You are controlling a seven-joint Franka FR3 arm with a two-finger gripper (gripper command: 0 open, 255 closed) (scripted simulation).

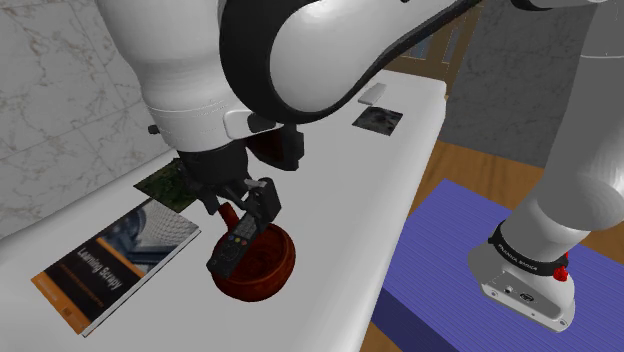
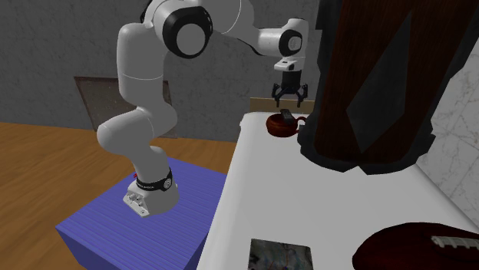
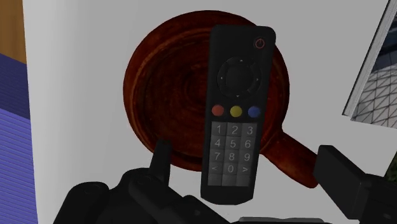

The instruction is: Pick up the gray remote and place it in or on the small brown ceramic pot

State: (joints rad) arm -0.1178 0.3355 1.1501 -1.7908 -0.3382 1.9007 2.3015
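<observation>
The dark grey remote with coloured buttons and a number pad lies across the mouth of the small reddish-brown pot, which has a short handle. In the shoulder view the remote leans tilted on the near rim of the pot. My gripper hovers just above it, open. In the wrist view its fingers stand well apart on either side of the remote and do not touch it. From the second exterior view the gripper hangs over the pot at the table's far end.
A book lies next to the pot at the shoulder view's left, with a dark picture tile behind it and another tile farther along the white table. A big dark brown object stands beside the pot. The blue stand borders the table edge.
</observation>
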